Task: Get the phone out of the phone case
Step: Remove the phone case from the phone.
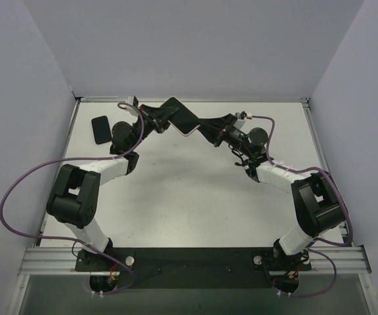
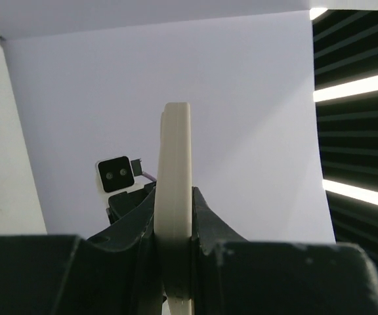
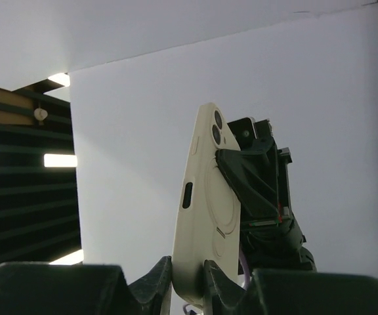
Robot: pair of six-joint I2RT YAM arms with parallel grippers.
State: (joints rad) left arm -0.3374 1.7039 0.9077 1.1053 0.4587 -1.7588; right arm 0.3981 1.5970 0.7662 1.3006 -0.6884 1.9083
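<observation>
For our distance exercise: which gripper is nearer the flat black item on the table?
Left. The left gripper is on the black item's side of the phone; the right gripper is beyond the phone.

Arms: I count two, left arm [image 1: 76,193] and right arm [image 1: 315,209], flanking the cream phone [image 1: 179,117]
Grippers: two, left gripper [image 1: 157,119] and right gripper [image 1: 207,125]
Cream phones: one
Dark slab [image 1: 100,129]: one, left of the phone
</observation>
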